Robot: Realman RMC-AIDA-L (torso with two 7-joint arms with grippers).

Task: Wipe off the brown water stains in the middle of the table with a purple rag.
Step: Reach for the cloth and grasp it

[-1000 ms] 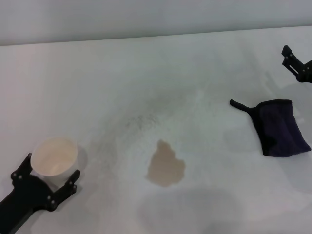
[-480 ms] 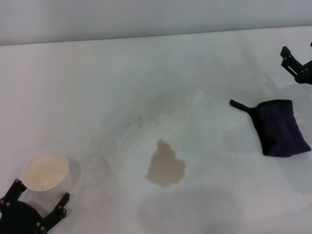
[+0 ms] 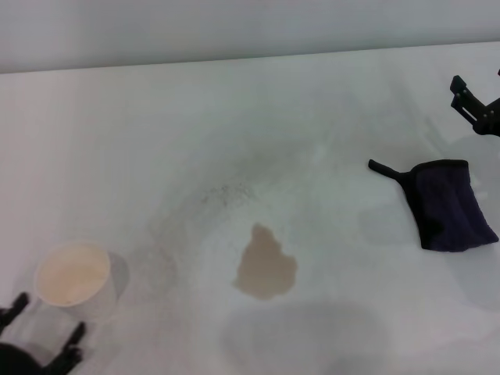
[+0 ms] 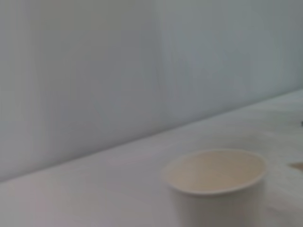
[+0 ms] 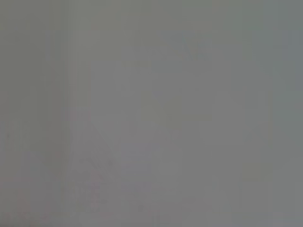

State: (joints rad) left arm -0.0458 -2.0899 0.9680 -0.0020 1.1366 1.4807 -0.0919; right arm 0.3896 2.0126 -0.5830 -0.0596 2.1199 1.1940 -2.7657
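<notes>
Both grippers at table edges

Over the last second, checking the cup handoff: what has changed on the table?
The left gripper moved away from the paper cup and drew back toward the robot, open. The cup stands nearer the near edge than before. The brown water stains, purple rag and right gripper stayed put.

A plain pale grey wall (image 3: 234, 27) runs behind the white bench (image 3: 156, 141), meeting its far edge. Soft, even light casts faint shadows on the matte surface.
</notes>
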